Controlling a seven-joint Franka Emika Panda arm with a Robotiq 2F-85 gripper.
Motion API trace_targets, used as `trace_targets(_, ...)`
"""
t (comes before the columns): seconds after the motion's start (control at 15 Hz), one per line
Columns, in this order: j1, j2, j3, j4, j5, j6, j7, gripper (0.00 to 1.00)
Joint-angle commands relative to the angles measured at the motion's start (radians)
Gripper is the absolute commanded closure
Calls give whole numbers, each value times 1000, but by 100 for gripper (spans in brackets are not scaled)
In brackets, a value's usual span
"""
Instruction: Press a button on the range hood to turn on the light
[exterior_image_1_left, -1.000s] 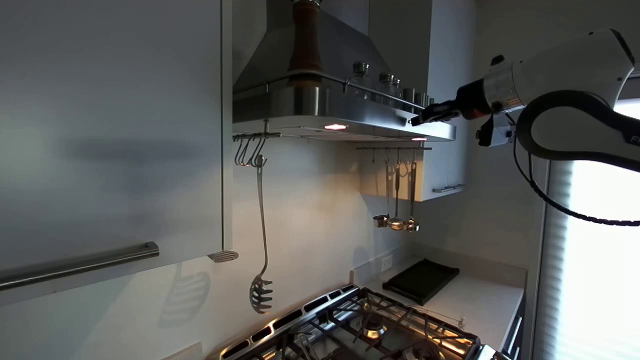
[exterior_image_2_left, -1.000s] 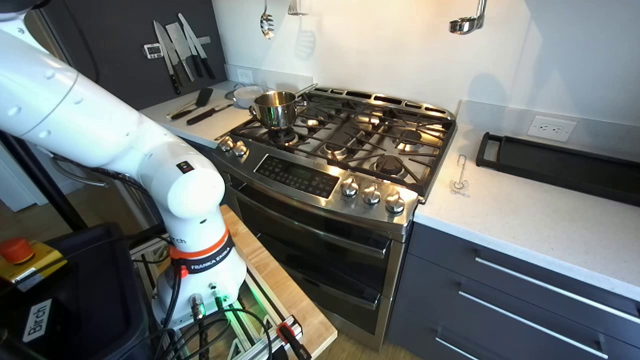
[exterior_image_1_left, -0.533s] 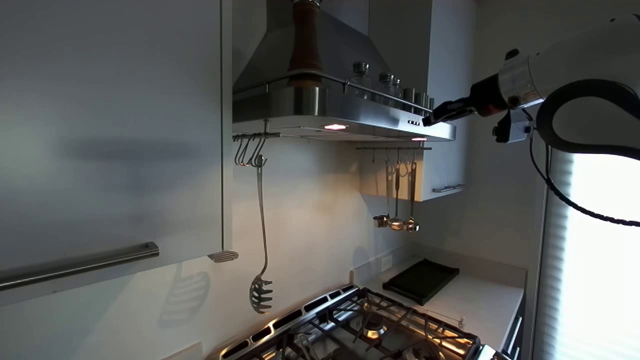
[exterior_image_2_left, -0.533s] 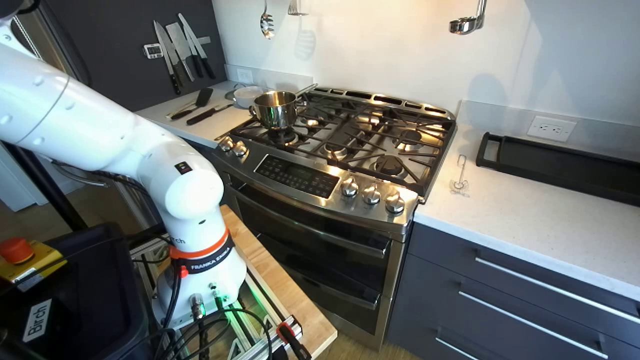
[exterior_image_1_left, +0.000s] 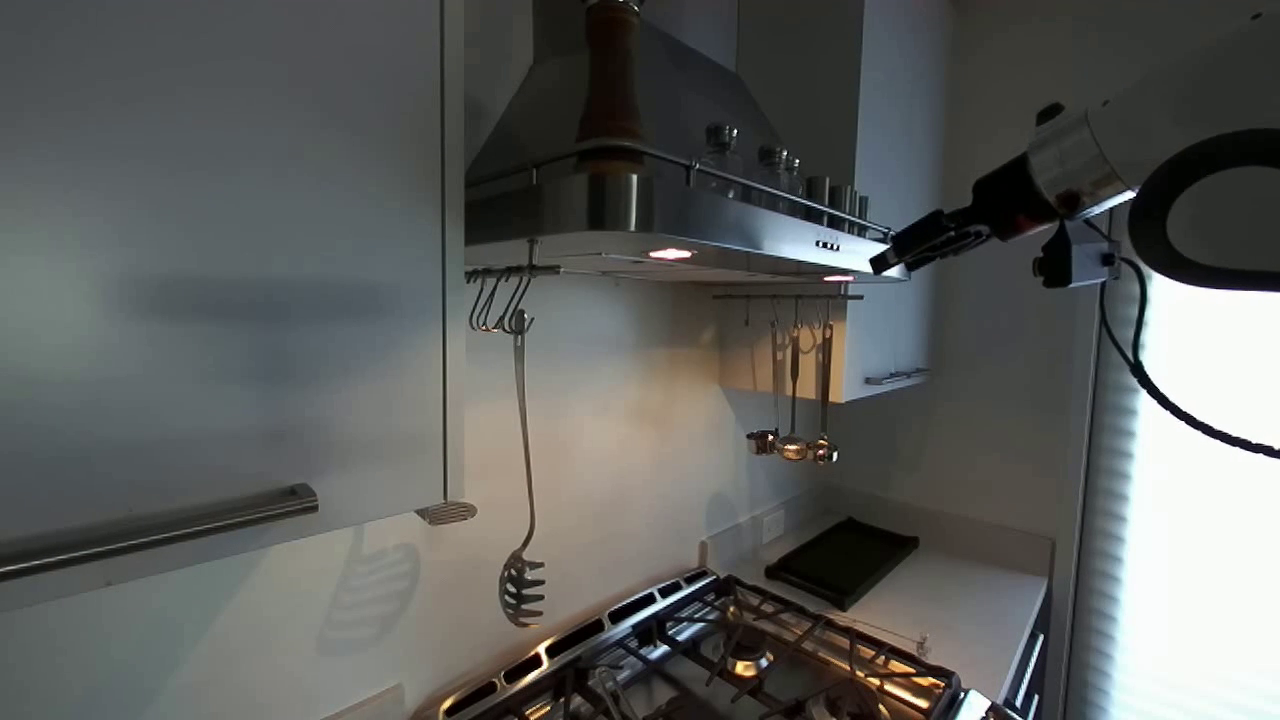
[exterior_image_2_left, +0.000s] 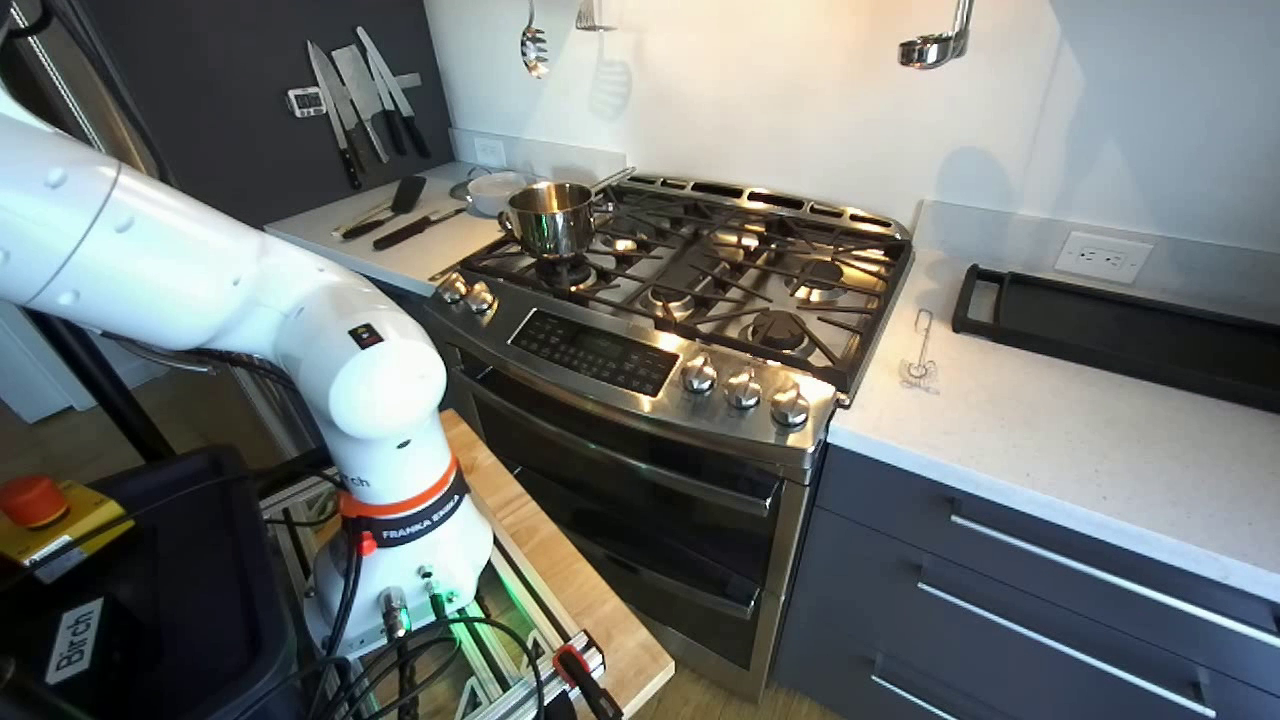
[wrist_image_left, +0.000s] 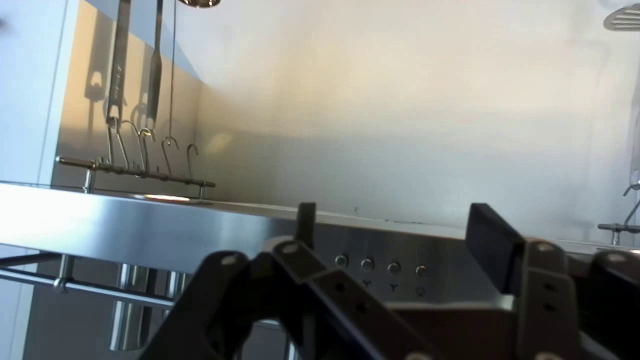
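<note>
Hood buttons (wrist_image_left: 367, 264): row of four small round ones on the front face of the range hood (exterior_image_1_left: 740, 228), right half of it in an exterior view. Row axis runs lengthwise along the face, roughly parallel to the lower edge; caps face out into the room. Wrist view is upside down. Two lights (exterior_image_1_left: 670, 254) on the hood's underside are lit.

Claw (wrist_image_left: 397, 232) released: fingers (wrist_image_left: 492, 245) spread wide, button row visible in the gap between them in the wrist view. In an exterior view its tip slants down and overlaps the hood's right end; contact can't be told.

Room: white wall (exterior_image_1_left: 650, 400) behind, pale cabinet (exterior_image_1_left: 220, 250), ladles (exterior_image_1_left: 793, 448) hanging from a rail (exterior_image_1_left: 740, 296), pasta spoon (exterior_image_1_left: 528, 460) hung left of them. Bright window (exterior_image_1_left: 1190, 520). Below, gas stove (exterior_image_2_left: 640, 440), steel pot (exterior_image_2_left: 548, 225) on the front left burner (exterior_image_2_left: 567, 275). White bench (exterior_image_2_left: 1010, 430) right of the stove carries black tray (exterior_image_2_left: 1120, 330) and a whisk (exterior_image_2_left: 920, 373). Knives (exterior_image_2_left: 358, 85) on a dark panel (exterior_image_2_left: 220, 100).

Text: "FRANKA EMIKA" on the arm base (exterior_image_2_left: 410, 570), "Birch" on a white label (exterior_image_2_left: 75, 640) on a black bin (exterior_image_2_left: 190, 560). By the buttons, two Y-like marks (wrist_image_left: 393, 287) and one round one. Lettering on a hanging utensil's handle (wrist_image_left: 119, 70), too small to read.
</note>
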Motion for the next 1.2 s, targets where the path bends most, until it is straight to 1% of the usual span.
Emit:
trace_targets(0.0, -3, -26, -21, -1, 19, -124, 7, 0)
trace_targets(0.47, 17, -26, -62, 9, 73, -280, 0, 0)
trace_targets(0.6, 36, -32, -70, -12, 99, -301, -18, 0)
trace_targets(0.73, 40, -36, -69, -32, 127, -330, -6, 0)
trace_targets(0.87, 36, -42, -69, -64, 146, -333, 7, 0)
trace_targets(0.93, 50, -45, -75, -87, 172, -326, 5, 0)
trace_targets(1.13, 48, -51, -60, -154, 185, -311, -5, 0)
